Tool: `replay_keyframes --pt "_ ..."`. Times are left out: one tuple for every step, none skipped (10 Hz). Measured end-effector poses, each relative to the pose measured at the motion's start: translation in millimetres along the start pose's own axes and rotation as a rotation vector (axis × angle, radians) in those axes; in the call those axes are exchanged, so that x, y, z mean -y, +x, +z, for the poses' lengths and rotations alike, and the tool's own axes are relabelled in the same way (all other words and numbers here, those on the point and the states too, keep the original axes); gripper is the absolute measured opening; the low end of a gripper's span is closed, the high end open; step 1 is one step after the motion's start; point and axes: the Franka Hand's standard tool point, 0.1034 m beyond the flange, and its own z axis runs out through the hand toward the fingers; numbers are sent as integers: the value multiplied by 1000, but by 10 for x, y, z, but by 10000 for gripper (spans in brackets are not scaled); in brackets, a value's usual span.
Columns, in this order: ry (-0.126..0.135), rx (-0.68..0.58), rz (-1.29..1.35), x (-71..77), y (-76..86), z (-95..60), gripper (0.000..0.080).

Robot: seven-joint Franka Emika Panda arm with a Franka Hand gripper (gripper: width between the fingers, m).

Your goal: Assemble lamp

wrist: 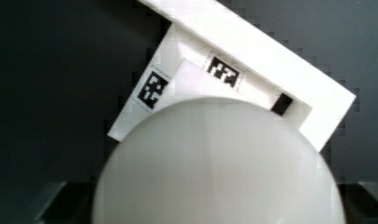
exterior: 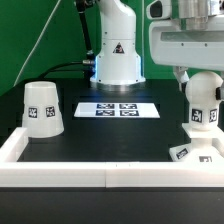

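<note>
Bulb point(wrist: 212, 165) blurred in wrist view, its lower part cut off. Base point(wrist: 189, 85) beneath bulb half hidden. Tags beside bulb too small to read.

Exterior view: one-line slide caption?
Gripper holds the bulb near the base; shade stands apart at the exterior view's left.

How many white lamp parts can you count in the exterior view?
3. The shade stands at the exterior view's left; the bulb is at its right, in the pincer; the base lies just below the bulb. None seems fully hidden.
</note>
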Motion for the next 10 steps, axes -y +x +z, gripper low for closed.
replay_keyframes --pt "0 0 -37 1 -2 0 674" --pt "-4 -3 -112 12 -28 4 692" --pt "-6 -5 -202 21 -50 8 692" --pt "-8 -10 -365 19 -36 5 698" --pt "-10 -10 -546 17 -33 5 698" --pt "-9 -9 -556 19 -37 6 698" --pt "-11 -10 -650 15 -31 6 698" --pt "-11 -9 -737 15 -29 6 698" --pt "-19 -14 -856 13 -26 5 698" --pt "-39 -29 -996 23 -25 2 698"
